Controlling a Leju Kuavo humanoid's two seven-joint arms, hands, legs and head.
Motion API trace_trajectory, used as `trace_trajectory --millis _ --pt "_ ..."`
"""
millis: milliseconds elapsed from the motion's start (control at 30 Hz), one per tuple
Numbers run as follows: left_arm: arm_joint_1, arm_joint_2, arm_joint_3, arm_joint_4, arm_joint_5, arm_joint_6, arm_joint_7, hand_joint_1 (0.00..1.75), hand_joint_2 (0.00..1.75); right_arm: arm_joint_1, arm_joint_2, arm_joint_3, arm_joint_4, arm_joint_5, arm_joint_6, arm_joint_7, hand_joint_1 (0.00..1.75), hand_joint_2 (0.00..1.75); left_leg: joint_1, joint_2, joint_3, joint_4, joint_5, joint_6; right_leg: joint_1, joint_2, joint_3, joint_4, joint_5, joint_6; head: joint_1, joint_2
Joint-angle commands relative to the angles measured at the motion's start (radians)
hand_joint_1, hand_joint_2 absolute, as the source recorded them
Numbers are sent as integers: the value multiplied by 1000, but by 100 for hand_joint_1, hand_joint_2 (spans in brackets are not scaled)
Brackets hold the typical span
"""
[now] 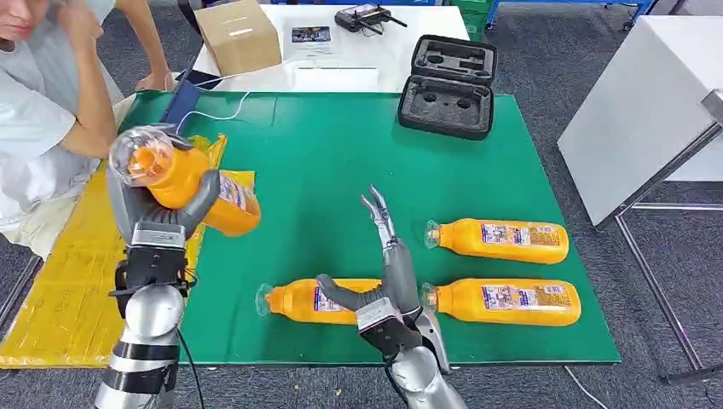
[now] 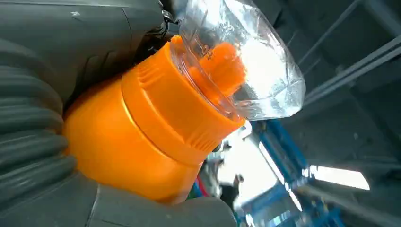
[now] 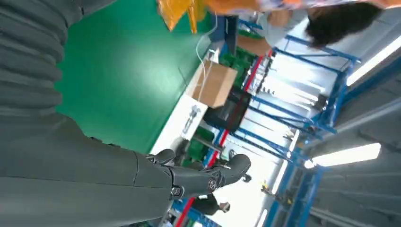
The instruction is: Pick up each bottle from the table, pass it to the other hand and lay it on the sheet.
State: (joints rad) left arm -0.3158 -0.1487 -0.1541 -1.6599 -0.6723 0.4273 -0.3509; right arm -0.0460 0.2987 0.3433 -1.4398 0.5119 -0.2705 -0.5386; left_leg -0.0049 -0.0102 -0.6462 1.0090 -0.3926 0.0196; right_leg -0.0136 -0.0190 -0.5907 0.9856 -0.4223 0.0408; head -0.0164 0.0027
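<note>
- Left hand (image 1: 162,217) is up at the left edge of the green mat (image 1: 324,153), fingers wrapped round an orange bottle (image 1: 192,183) — a firm hold, bottle clear of the table.
- That held bottle is tilted, clear cap (image 1: 136,153) pointing up and towards the camera, base angled down and right, above the yellow sheet (image 1: 51,298).
- The left wrist view is right on top of it: orange shoulder (image 2: 142,137) pressed against the grey palm, transparent cap (image 2: 246,61) sticking out past the hand.
- Right hand (image 1: 384,273) is high over the near part of the mat, fingers stretched straight out and apart, thumb splayed to the side, nothing in it.
- The right wrist view agrees: dark fingers (image 3: 208,177) extended in open air (bare palm, no bottle).
- Three more bottles lie flat on the mat, caps to the left: the near-left bottle (image 1: 311,300) partly behind the right hand, the near-right bottle (image 1: 507,301) just beside that hand, the far-right bottle (image 1: 503,240) a row back.
- At the far edge of the mat: an open black case (image 1: 448,85); beyond it, a cardboard box (image 1: 239,36) and a black controller (image 1: 367,17) on the white table (image 1: 409,25).
- A person (image 1: 43,111) leans in at far left, beside the yellow sheet.
</note>
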Motion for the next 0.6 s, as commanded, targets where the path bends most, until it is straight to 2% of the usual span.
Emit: trace_trajectory --millis 33,167,300,333,367,400,433,533,600 --pt "-102 46 -25 172 -385 129 108 175 175 4 -56 -23 -93 -18 -9 21 0 175 0 -2 3 -1 -1 -1 0 -1 4 -1 -1 -1 0 0" --pt "-134 22 -45 449 -805 271 231 175 175 -29 -66 2 -75 3 -34 40 0 175 0 -4 6 -2 0 -1 0 -3 8 -3 -1 -1 0 0" --pt "-133 23 -43 454 -872 271 259 175 175 -33 -67 8 -72 3 -35 40 0 175 1 -1 6 -1 -1 -1 1 0 7 -2 -1 -1 0 0" --pt "-140 64 -79 453 -898 271 306 175 175 -39 -68 19 -68 5 -38 40 0 175 1 -1 4 0 -1 -1 1 0 5 -2 -1 -1 0 0" --pt "-193 189 -263 496 -898 271 501 175 175 -50 -79 39 -60 5 -49 40 0 175 1 -1 6 -1 -2 -2 1 0 8 -2 -2 -2 0 0" --pt "-232 211 -319 549 -898 271 553 175 175 -58 -87 54 -54 3 -61 39 0 175 1 0 4 -1 -1 -1 1 0 4 -1 -1 -1 0 0" --pt "-275 269 -495 621 -898 271 719 175 175 -67 -92 70 -48 -3 -68 36 0 175 1 -1 5 -1 -1 -2 1 -1 6 -1 -2 -2 0 0" --pt "-315 284 -594 756 -898 271 800 175 175 -90 -115 108 -35 -35 -88 26 0 175 2 -5 6 -1 0 -2 2 -4 8 -2 -2 -2 0 0" --pt "-304 300 -585 765 -898 271 787 175 175 -108 -115 117 -16 -46 -95 23 0 175 2 0 8 -2 -1 -2 2 0 9 -3 -1 -2 0 0"
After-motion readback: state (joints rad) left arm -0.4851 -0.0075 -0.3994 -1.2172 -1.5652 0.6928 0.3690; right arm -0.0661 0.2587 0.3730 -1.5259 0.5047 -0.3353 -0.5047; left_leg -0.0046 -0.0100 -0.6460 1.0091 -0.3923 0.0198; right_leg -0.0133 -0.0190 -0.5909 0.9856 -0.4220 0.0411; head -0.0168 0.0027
